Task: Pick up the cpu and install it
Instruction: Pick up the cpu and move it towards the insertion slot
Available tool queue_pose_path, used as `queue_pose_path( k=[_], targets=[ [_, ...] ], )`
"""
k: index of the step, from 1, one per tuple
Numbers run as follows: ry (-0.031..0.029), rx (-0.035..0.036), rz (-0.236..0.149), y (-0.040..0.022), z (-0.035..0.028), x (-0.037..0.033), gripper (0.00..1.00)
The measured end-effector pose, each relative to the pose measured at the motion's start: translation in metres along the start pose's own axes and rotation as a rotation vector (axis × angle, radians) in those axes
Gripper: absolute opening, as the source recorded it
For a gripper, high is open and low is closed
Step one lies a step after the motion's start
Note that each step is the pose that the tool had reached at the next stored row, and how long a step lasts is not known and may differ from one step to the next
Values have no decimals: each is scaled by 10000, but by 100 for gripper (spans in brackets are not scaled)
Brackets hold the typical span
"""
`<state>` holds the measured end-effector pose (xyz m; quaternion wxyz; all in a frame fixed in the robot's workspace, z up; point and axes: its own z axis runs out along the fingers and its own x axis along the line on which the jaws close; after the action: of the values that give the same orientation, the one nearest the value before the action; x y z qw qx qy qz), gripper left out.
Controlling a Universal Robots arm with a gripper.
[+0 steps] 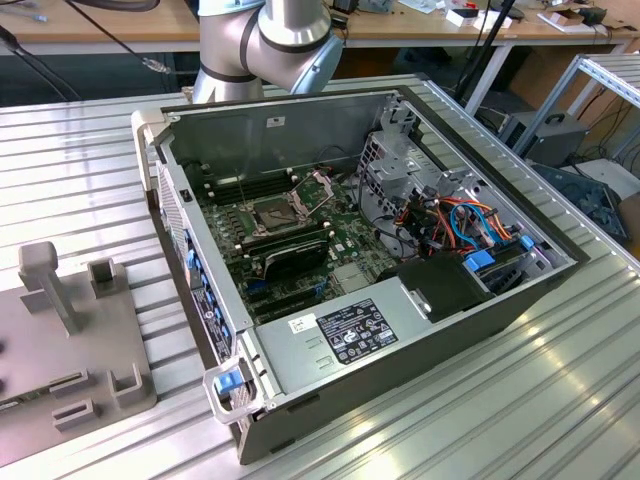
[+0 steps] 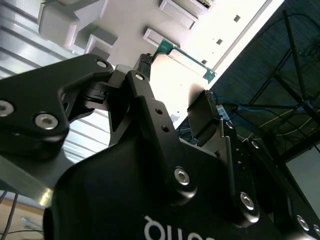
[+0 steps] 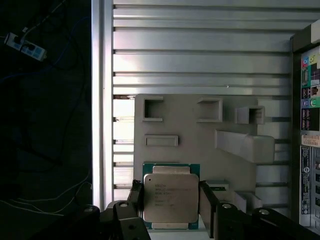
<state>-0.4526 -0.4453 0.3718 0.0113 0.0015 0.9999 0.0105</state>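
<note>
The cpu (image 3: 171,196), a flat square chip with a silver-grey metal top and a green edge, sits between my black fingers (image 3: 207,200) in the first wrist view. My gripper (image 3: 171,205) is shut on it from two opposite sides, holding it in the air above the grey fixture plate (image 3: 190,130). The second wrist view looks past the gripper (image 2: 177,87) from below, and the cpu (image 2: 182,75) is bright between the two fingertips. In the exterior view the open metal-framed socket (image 1: 272,213) lies on the green motherboard (image 1: 345,235) inside the computer case.
The open computer case (image 1: 300,125) lies on a ribbed aluminium table (image 1: 560,400), with cables and drive bays at the exterior view's right. The grey fixture plate (image 1: 70,330) with raised blocks lies at the exterior view's left. The arm's base (image 1: 265,45) stands behind the case.
</note>
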Motion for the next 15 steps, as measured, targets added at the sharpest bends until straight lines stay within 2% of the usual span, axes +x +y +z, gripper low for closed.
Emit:
queue_pose_path(
  k=[10,15],
  targets=[
    [0,0,1,0,1,-36,55],
    [1,0,0,0,1,-76,55]
  ],
)
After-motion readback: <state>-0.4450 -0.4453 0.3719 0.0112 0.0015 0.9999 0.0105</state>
